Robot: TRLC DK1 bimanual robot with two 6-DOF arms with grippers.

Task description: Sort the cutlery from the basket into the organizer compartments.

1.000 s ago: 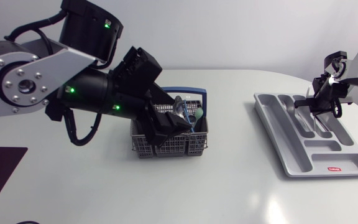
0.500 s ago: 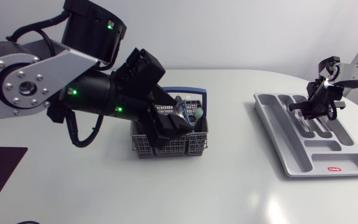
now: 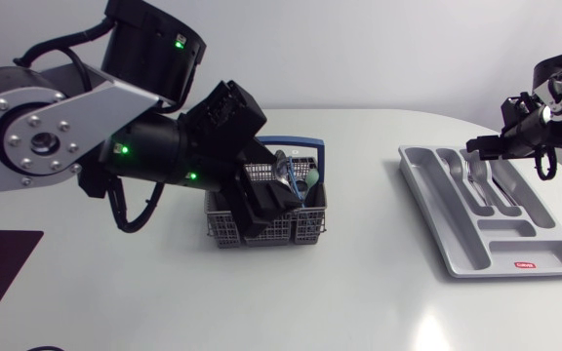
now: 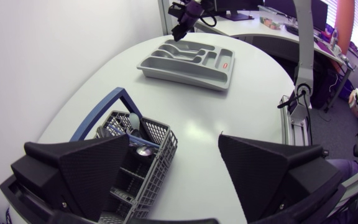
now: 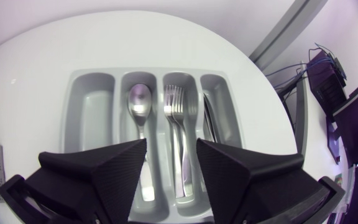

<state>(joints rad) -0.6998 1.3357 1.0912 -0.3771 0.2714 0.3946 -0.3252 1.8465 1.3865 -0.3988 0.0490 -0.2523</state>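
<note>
Left gripper [image 4: 174, 140] gapes wide over the central basket [image 3: 301, 226]; right gripper [image 5: 171, 144] hangs open, empty, above the organizer [image 3: 447, 210] at right, where spoon [image 5: 140, 102] and forks [image 5: 174, 106] lie

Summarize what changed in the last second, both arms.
The right tool rose from low in the organizer and drew back above it. It is now open and empty, and the forks lie in their compartment. The left tool stayed open at the basket, barely shifting. Basket and organizer did not move.
</note>
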